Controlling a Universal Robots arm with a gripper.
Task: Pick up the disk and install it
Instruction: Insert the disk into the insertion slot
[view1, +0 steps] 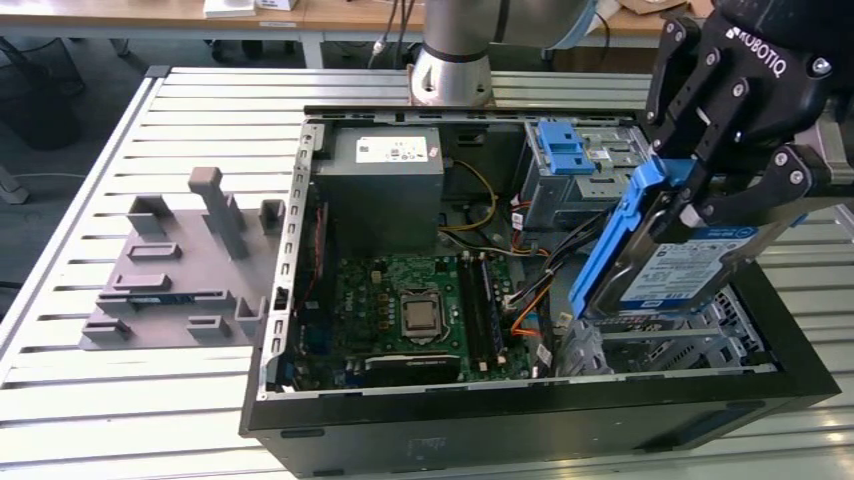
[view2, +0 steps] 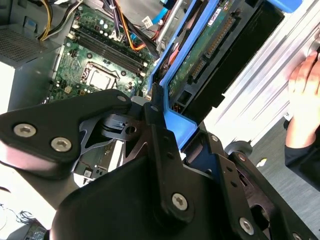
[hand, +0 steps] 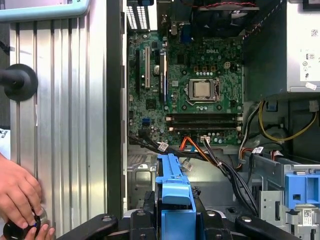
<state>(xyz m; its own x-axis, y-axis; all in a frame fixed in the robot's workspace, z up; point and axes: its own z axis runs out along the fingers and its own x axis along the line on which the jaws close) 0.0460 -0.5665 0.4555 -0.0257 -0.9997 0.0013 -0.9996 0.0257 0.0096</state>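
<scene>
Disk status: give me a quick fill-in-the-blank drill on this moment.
The gripper is shut on the disk, framed by a ____ plastic bracket.
The disk hangs tilted above the computer case at the exterior view's ____ side.
A person's hand shows in ____ wrist views.
Missing: blue; right; both.

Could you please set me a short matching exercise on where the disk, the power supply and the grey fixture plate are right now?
1. disk
2. power supply
3. grey fixture plate

A. on the table, outside the case
B. clamped, tilted, in the gripper
C. inside the case, beside the motherboard

Pairs: 1-B, 2-C, 3-A.
</scene>
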